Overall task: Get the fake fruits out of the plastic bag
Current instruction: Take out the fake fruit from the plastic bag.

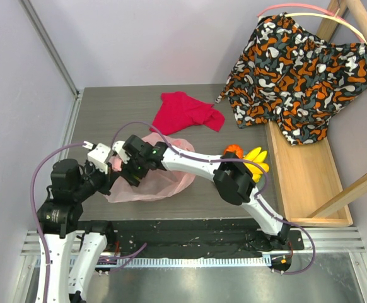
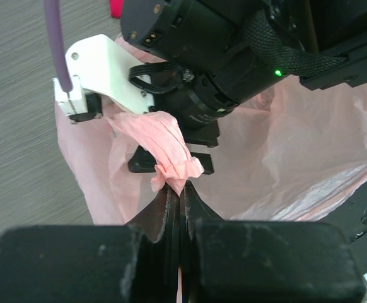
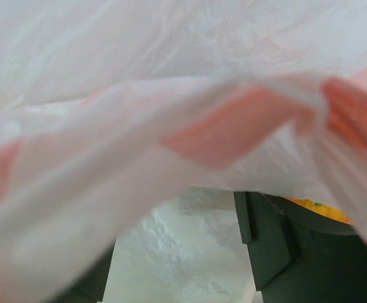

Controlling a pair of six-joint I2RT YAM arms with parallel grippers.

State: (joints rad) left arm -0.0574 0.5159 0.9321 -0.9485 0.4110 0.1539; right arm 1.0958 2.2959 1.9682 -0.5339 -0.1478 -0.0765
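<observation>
The pale-pink plastic bag (image 1: 161, 180) lies on the table in front of the arm bases. My left gripper (image 1: 112, 166) is at its left edge. In the left wrist view that gripper (image 2: 180, 192) is shut on a bunched fold of the bag (image 2: 171, 148). My right gripper (image 1: 132, 165) reaches into the bag's mouth from the right. Seen from the right wrist, it (image 3: 177, 252) is open inside the bag (image 3: 171, 76), with an orange fruit (image 3: 316, 210) showing past its right finger. Yellow bananas (image 1: 257, 160) and an orange fruit (image 1: 234, 150) lie on the table right of the bag.
A red cloth (image 1: 186, 112) lies behind the bag. A long wooden tray (image 1: 306, 183) runs along the right side, with a patterned orange-and-black cloth (image 1: 297, 69) draped over its far end. The right arm's elbow (image 1: 234, 180) hangs next to the bananas.
</observation>
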